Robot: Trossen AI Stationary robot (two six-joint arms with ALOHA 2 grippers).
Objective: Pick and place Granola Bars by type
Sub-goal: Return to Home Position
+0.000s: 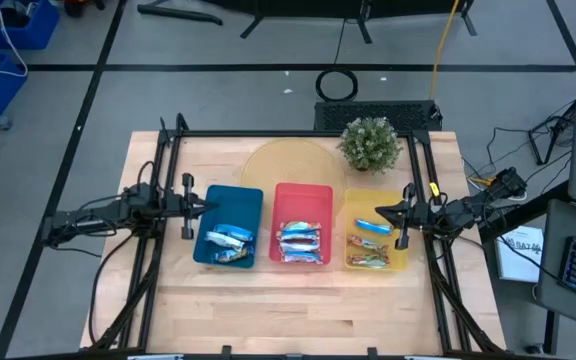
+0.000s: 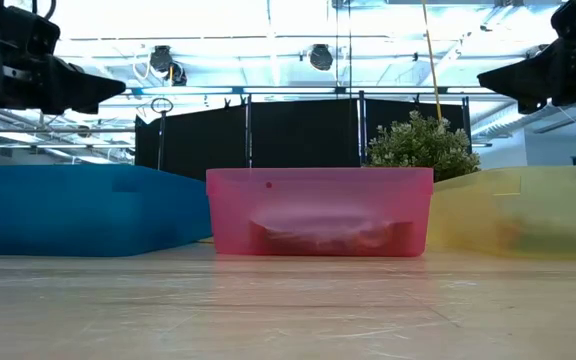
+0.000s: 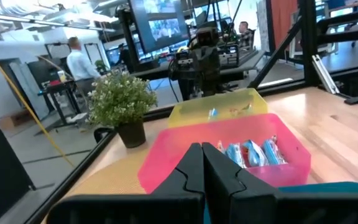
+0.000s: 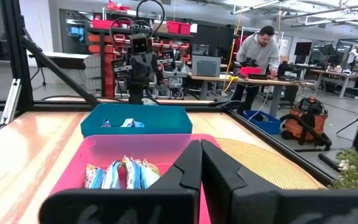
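Note:
Three trays stand in a row on the wooden table: blue, red and yellow. Granola bars lie in each: silvery-blue bars in the blue tray, several blue bars in the red tray, and a blue bar with orange-red bars in the yellow tray. My left gripper is shut and empty, above the blue tray's left rim. My right gripper is shut and empty, above the yellow tray's right part.
A potted plant stands beside a round wooden mat behind the trays. Black frame rails run along the table's left and right sides. Bare table lies in front of the trays. People stand in the room beyond the table.

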